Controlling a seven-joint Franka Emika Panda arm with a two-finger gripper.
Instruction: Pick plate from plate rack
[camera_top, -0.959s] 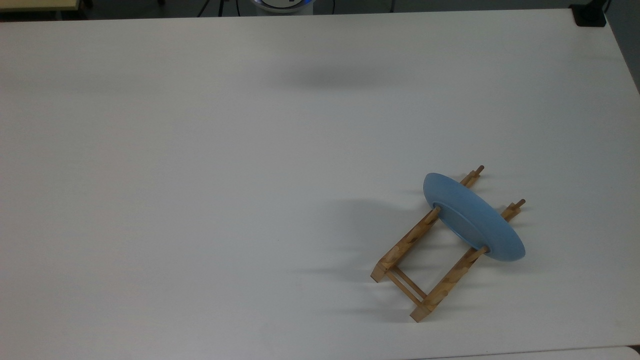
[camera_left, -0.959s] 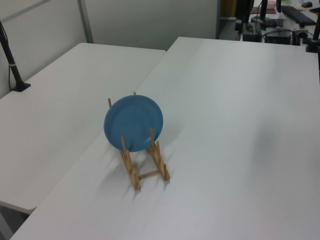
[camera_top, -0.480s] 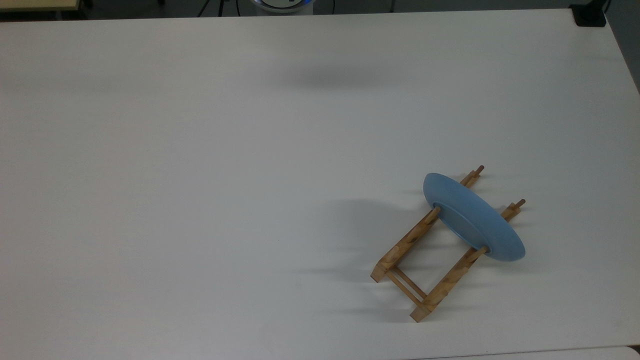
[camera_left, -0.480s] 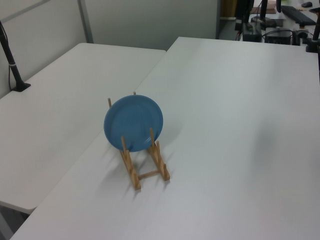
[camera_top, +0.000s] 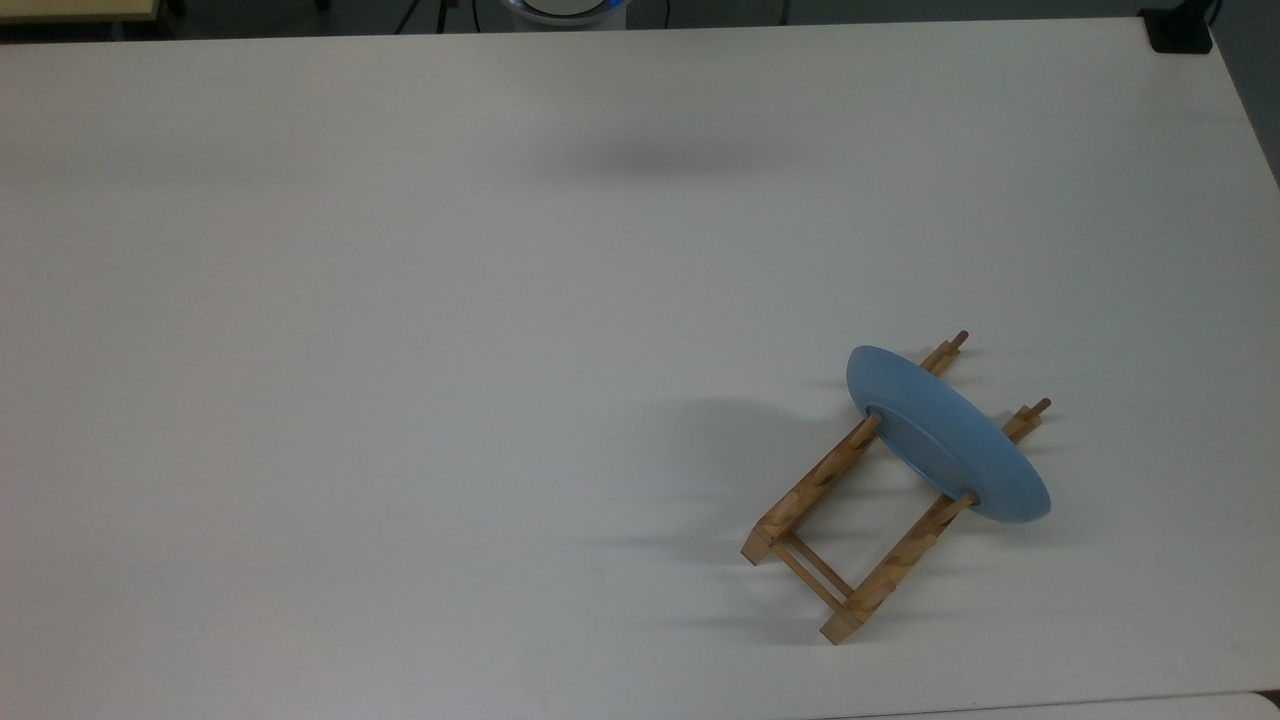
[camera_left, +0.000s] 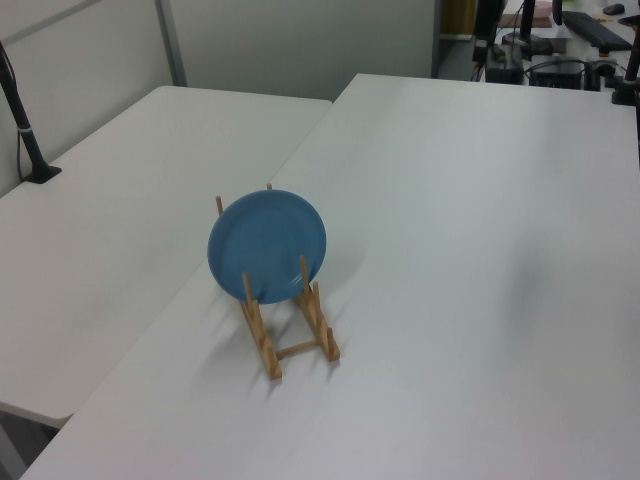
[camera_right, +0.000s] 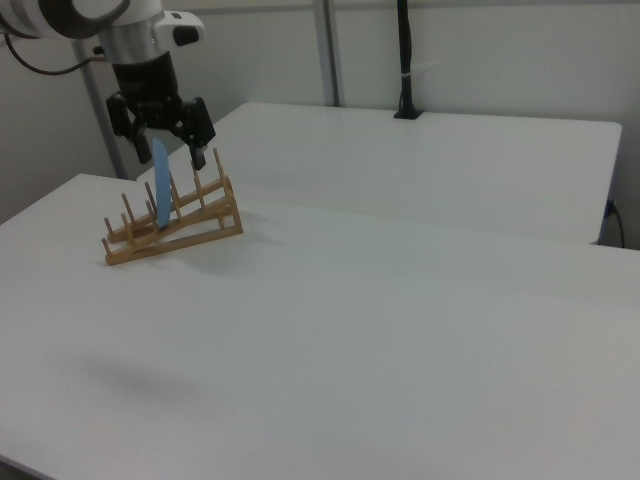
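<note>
While standing on edge between the dowel pegs, the round light-blue plate (camera_top: 945, 435) (camera_left: 267, 246) (camera_right: 163, 197) sits in the small light-wood plate rack (camera_top: 850, 510) (camera_left: 290, 330) (camera_right: 172, 225) on the white bench (camera_top: 400, 350), near the top view's lower right. Black end effector (camera_right: 161, 140) hovers spread apart, well away from the plate, gripping nothing.

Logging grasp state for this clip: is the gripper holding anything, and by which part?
Nothing held. The open gripper hangs well clear of the plate, the plate seated in the plate rack.

In the right view, the round light-blue plate (camera_right: 162, 199) shows edge-on, its faces hidden; the robot arm is cut off at the top-left corner.
</note>
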